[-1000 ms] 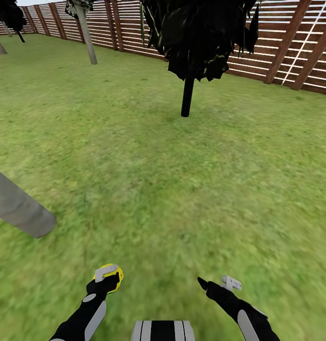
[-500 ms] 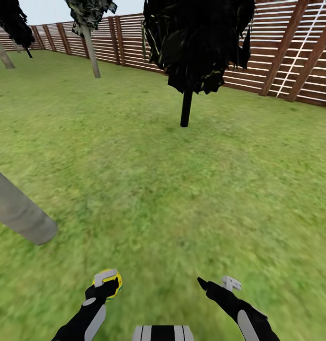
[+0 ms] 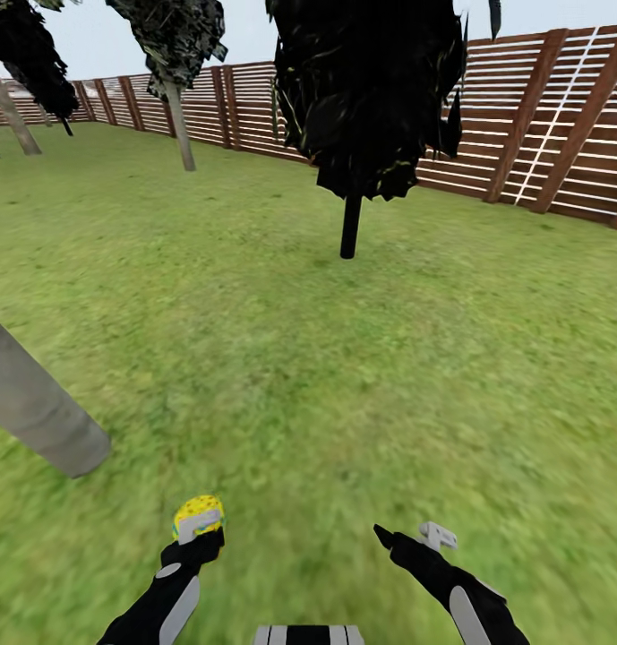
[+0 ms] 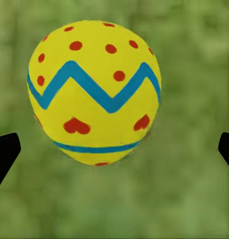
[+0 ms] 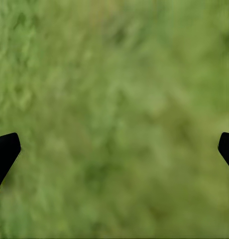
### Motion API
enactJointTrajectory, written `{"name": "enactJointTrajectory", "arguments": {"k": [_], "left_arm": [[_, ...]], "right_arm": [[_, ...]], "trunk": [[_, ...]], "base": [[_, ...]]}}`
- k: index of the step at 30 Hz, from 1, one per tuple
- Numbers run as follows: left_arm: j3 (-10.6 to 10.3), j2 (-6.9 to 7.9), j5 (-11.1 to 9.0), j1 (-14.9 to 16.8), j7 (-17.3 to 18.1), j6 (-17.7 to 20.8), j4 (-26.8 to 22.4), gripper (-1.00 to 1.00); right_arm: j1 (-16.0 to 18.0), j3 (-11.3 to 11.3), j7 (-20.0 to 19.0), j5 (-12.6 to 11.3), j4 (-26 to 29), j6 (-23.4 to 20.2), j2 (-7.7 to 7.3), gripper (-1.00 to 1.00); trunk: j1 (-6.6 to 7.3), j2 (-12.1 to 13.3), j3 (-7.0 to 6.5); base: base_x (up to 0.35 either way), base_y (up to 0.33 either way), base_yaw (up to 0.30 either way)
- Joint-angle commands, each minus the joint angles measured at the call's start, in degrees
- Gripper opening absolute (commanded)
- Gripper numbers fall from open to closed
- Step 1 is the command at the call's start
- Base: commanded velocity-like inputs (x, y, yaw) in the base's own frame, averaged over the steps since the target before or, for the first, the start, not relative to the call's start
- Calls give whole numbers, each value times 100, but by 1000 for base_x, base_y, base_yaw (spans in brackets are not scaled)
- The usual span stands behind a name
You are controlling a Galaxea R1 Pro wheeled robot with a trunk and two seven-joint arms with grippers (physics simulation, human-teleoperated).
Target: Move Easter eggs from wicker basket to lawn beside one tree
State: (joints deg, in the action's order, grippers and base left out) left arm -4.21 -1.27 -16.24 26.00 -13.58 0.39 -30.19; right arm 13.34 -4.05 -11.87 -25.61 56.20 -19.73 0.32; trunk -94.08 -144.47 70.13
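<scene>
One Easter egg (image 3: 198, 509) (image 4: 94, 92), yellow with red dots and blue zigzag bands, lies on the lawn (image 3: 326, 376) just past my left gripper (image 3: 199, 530). In the left wrist view the left gripper (image 4: 114, 149) is open, its fingertips (image 4: 5, 152) wide apart and clear of the egg. My right gripper (image 3: 412, 536) (image 5: 114, 149) is open over bare grass. The pale grey trunk of a tree (image 3: 35, 408) leans in at the near left, a short way from the egg. The wicker basket is out of view.
A dark tree with a thin black trunk (image 3: 350, 224) stands ahead in the middle. Another pale-trunked tree (image 3: 181, 134) stands far back left. A brown slat fence (image 3: 523, 125) closes the garden behind. Open grass lies ahead and to the right.
The head camera has tilted up, showing more fence and sky. The egg sat in the left gripper's fingers before; now it is free of the fingers, just past them.
</scene>
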Motion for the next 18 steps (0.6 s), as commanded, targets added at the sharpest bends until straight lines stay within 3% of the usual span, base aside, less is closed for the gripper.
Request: {"name": "enactJointTrajectory", "arguments": {"k": [1, 5, 12, 18], "left_arm": [[-41, 5, -56, 1, -49, 50, -6, 100], [-37, -3, -67, 1, -53, 426, -5, 100], [-38, -5, -71, 1, -49, 543, -5, 100], [-51, -8, -64, 1, -54, 546, -5, 100]], "right_arm": [[1, -17, -17, -41, 5, -40, 3, 100], [1, -17, -17, -41, 5, -43, 3, 100], [1, -11, -10, -41, 5, -44, 3, 100], [1, -13, -8, -43, 5, -41, 3, 100]], "trunk": [[3, 0, -19], [14, 5, -107], [32, 15, -262], [47, 23, -395]], "base": [[0, 0, 0], [0, 0, 0], [-22, 0, 0], [-264, 0, 0]]}}
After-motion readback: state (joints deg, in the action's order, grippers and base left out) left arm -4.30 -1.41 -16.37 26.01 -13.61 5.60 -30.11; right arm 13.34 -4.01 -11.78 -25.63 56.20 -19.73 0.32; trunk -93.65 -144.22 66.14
